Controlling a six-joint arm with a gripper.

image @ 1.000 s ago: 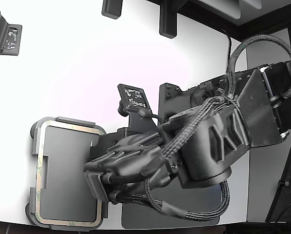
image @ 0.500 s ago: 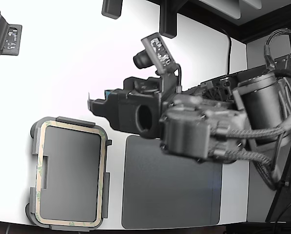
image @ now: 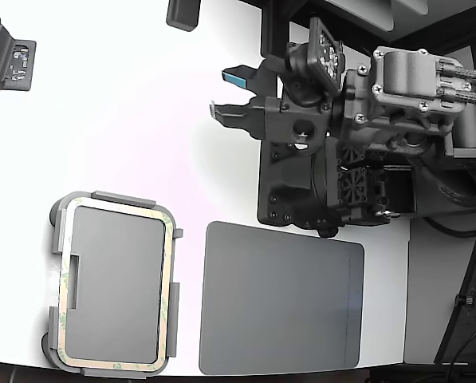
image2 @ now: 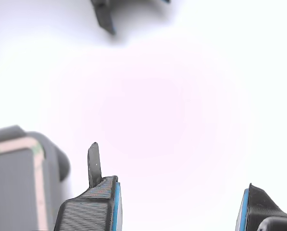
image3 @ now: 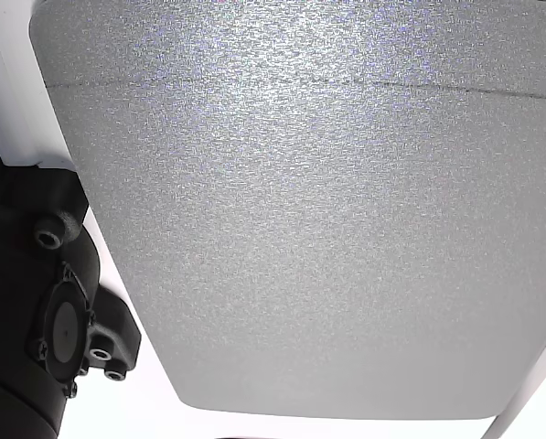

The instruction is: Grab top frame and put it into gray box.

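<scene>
The top frame, cream-bordered with a dark gray centre, lies flat inside the gray box at the lower left of the exterior view. My gripper is open and empty. It hovers well away from the box, toward the upper middle of the exterior view, with its blue-padded fingers pointing to that view's left. In the wrist view both fingertips show with a wide gap between them around the gripper's middle. A corner of the frame in the box shows at the edge.
A large dark gray flat mat lies beside the box, on its right in the exterior view, and fills the other view. The black arm base stands above it. Black fixtures sit at the top left and top.
The arm has pulled back from over the box, moving up and to the exterior view's right. The frame stays lying in the box and the mat is uncovered.
</scene>
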